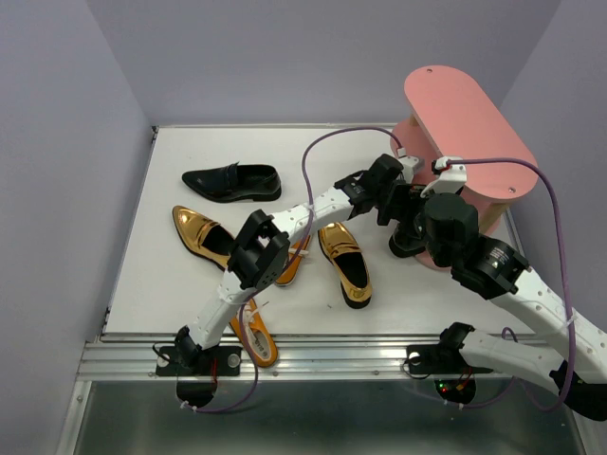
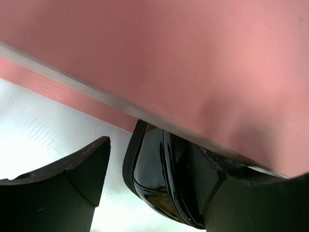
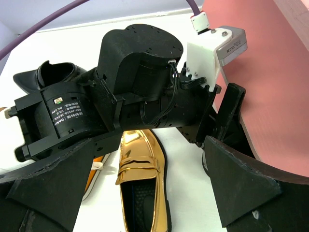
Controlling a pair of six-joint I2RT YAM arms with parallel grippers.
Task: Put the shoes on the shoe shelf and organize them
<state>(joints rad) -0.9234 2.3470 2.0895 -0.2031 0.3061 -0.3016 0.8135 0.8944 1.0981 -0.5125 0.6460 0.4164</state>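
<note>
Looks early in the job. Shows one black shoe tucked beneath a board of the pink shelf, at the shelf's near end. Cannot tell whether resting on the lowest board or on the bench.

Finds the left end effector released around that shoe, with jaws apart, one finger clear of it and the other close against it. Finds the right end effector spread wide and empty, just beside the left wrist.

Nothing visible on the shelf's top board. Lying on the bench:
- a second black shoe at the far left
- a gold loafer near it
- a second gold loafer mid-bench
- an orange sneaker at the front edge
- a second orange sneaker partly under the left arm

Leaves, by this count, five shoes to place and the pairs to line up.
</note>
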